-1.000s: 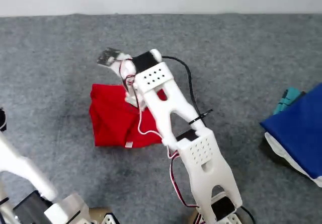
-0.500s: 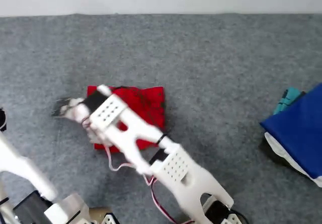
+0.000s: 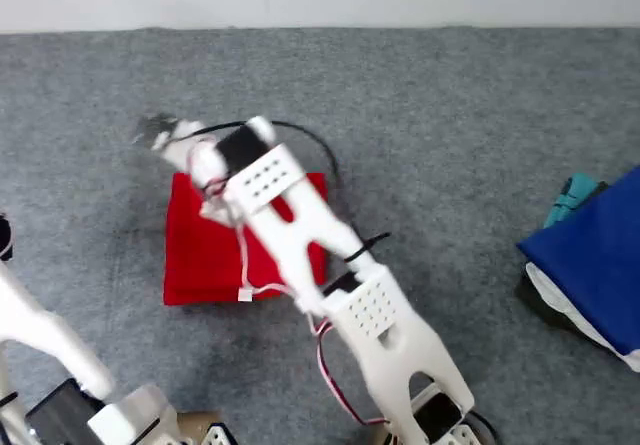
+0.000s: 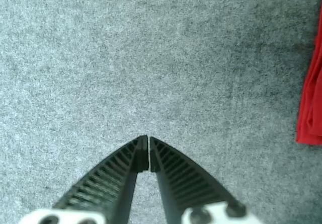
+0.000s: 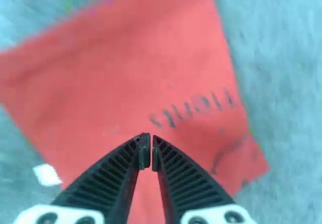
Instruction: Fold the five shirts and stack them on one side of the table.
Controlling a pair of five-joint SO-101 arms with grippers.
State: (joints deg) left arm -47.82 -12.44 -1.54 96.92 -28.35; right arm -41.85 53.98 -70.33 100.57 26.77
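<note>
High view: folded red shirt (image 3: 205,260) lies left of centre on the worktop (image 3: 450,115). Right end effector (image 5: 147,148) is above it, closed, holding nothing. A low sweep could snag and undo the fold.

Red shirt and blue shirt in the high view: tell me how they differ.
The red shirt lies alone on the table, left of middle; the blue shirt sits at the right edge on top of a white layer. An arm crosses over the red shirt; nothing covers the blue shirt, but the picture's edge cuts it off. Both lie flat with straight, folded edges.
</note>
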